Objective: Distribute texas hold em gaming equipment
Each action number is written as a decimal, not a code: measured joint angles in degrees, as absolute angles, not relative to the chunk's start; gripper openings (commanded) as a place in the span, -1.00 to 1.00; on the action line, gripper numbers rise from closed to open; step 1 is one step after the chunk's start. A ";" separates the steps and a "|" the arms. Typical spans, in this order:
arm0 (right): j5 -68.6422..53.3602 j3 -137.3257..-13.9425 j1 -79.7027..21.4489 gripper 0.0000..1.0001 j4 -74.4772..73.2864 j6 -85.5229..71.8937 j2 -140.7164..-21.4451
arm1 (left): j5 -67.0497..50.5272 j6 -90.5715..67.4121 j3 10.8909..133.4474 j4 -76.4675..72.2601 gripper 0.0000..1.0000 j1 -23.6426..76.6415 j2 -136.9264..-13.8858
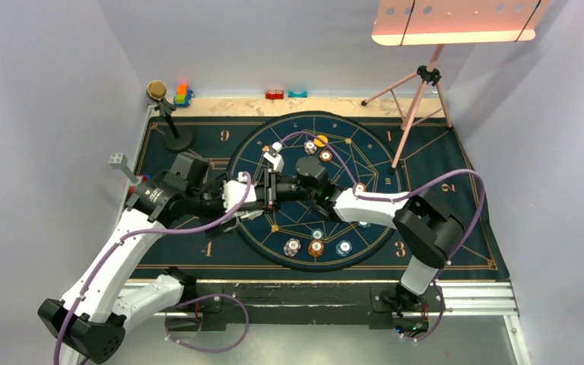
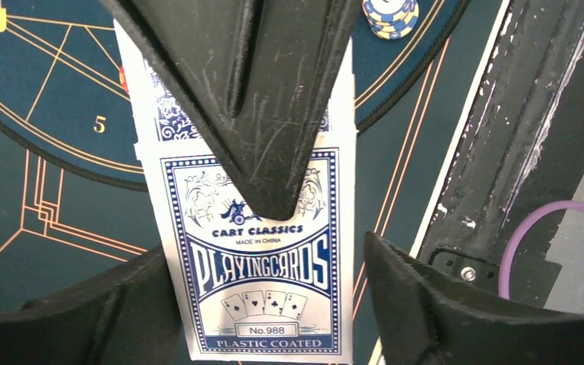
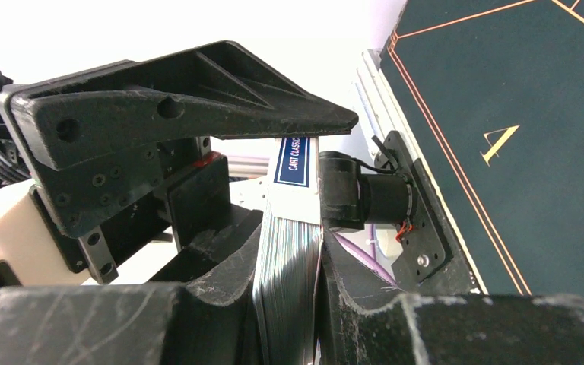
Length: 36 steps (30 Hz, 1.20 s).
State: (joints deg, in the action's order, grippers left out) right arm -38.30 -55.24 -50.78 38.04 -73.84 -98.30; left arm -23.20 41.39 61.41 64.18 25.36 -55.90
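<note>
Squeezing the deck of cards point(image 3: 289, 281) on its 2 flat faces, the right fingers point(image 3: 198, 304) hold it up above the mat point(image 2: 46, 84). The left fingers point(image 2: 441, 304) stand wide apart, holding nothing. Slick, loose cards probably slide, so pinch flat. It reads "CART CLASSICS", "PLAYING CARDS", "No.988", "PLASTIC COATED".

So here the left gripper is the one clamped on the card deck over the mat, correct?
No: the right gripper is the one clamped on the card deck over the mat, as the right wrist view shows. The left gripper stands open around it.
</note>
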 measured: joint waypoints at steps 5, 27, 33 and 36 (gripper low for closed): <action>-39.29 -55.31 -50.81 -0.62 38.68 -74.83 -99.09 | -24.36 41.67 60.23 63.13 -0.10 23.33 -55.16; -39.97 -59.22 -47.83 0.18 16.99 -62.96 -94.06 | -31.64 42.52 60.10 67.26 -0.69 20.62 -55.55; -39.72 -58.76 -46.78 0.09 14.44 -61.30 -92.53 | -32.23 42.09 60.10 67.40 -0.78 20.62 -55.53; -39.57 -58.57 -46.57 0.06 13.80 -60.73 -91.81 | -32.56 41.56 60.10 67.44 -0.82 20.62 -55.53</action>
